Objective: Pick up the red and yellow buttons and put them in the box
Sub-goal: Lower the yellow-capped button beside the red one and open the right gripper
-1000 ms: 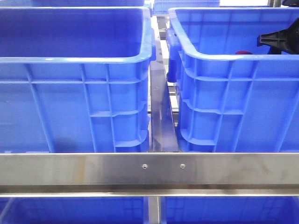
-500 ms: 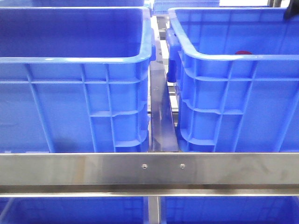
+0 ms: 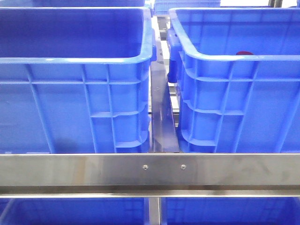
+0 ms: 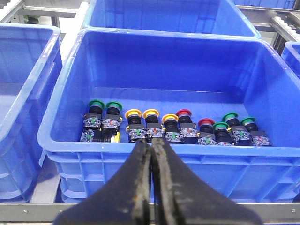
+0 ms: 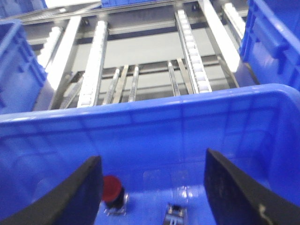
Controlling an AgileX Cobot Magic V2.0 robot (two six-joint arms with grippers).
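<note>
Nearest in the front view runs a brushed steel crossbar (image 3: 150, 171) with two small screws, crossing in front of everything and hiding the lower walls of the crates behind it. Behind it stand two large bright blue plastic crates with ribbed walls and thick rolled rims, side by side with a narrow steel divider strip (image 3: 163, 117) between them. The left crate (image 3: 75, 103) shows only bare blue inner walls from here. In the right crate (image 3: 234, 103), a sliver of a small red rounded button (image 3: 243, 53) peeks just over the near rim.

In the left wrist view, the left arm's black fingers (image 4: 152, 183) are pressed together with nothing between them, just in front of the near rim of a blue crate holding buttons (image 4: 164, 70). Along this crate's near wall lies a row of push buttons on black bodies: green-capped ones (image 4: 104, 105) at one end, yellow-capped ones (image 4: 143, 114) in the middle, red-capped ones (image 4: 194, 118) next, and more green caps at the other end. More blue crates stand beside and beyond it.

In the right wrist view, the right arm's black fingers (image 5: 152, 192) are spread wide and empty above the floor of a blue crate (image 5: 154, 117). A red-capped button (image 5: 112, 187) sits on that floor close to one finger, and a small grey part (image 5: 174, 213) lies between the fingers. Beyond the crate's far wall are steel roller rails (image 5: 93, 61).
</note>
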